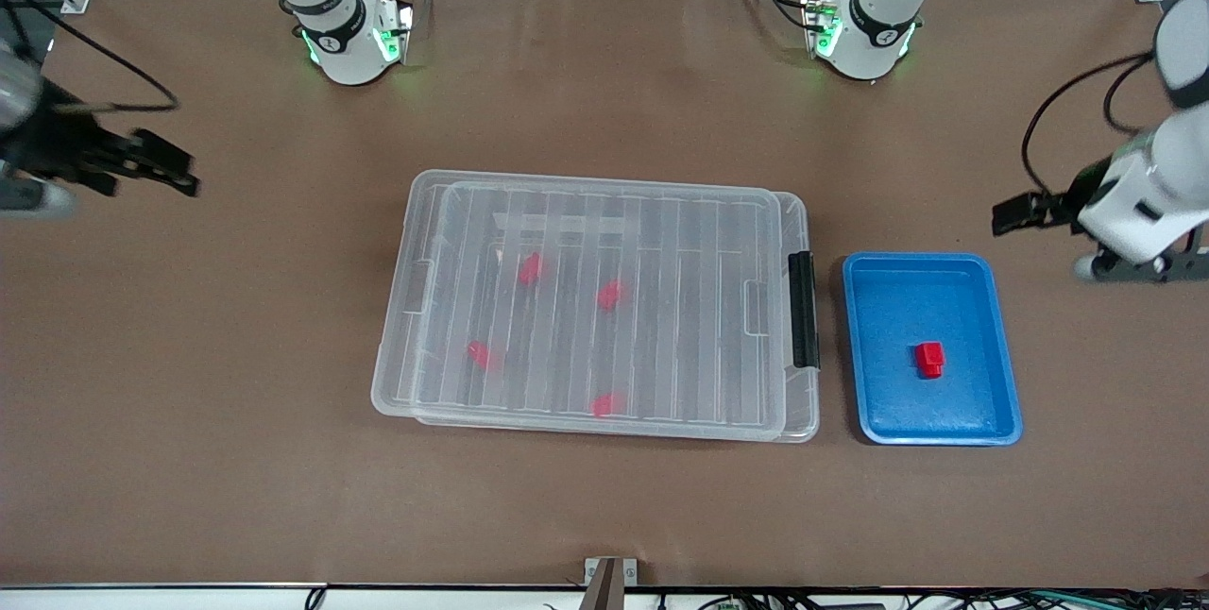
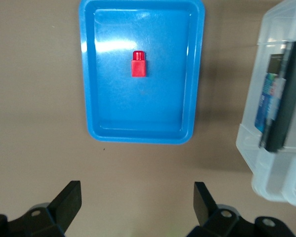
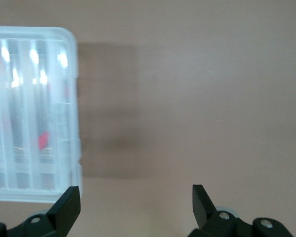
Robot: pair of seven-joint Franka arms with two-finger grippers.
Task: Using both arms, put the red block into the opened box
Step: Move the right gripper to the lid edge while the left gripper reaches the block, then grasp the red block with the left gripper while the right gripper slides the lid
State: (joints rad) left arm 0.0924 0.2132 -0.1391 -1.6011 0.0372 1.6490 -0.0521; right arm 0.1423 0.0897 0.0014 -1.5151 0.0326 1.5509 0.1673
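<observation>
Your red block (image 1: 929, 358) lies alone in the blue tray (image 1: 864, 346), its stub pointing toward the front camera, so its long axis runs with the tray's length. The left claw (image 2: 137, 200), fingers spread and empty, hangs over bare desk (image 1: 604, 516) just outside the tray and is the nearer one. The box (image 1: 799, 412) sits beside the tray, lid still on, four red pieces inside. The right claw (image 3: 136, 203), also agape, hovers off the box's other end. A label by the latch (image 1: 803, 308) looks unreadable.

Lidded box (image 1: 595, 308) mid-desk holds four red blocks; a fifth block (image 1: 929, 359) lies in the blue tray (image 1: 1001, 374) beside it
</observation>
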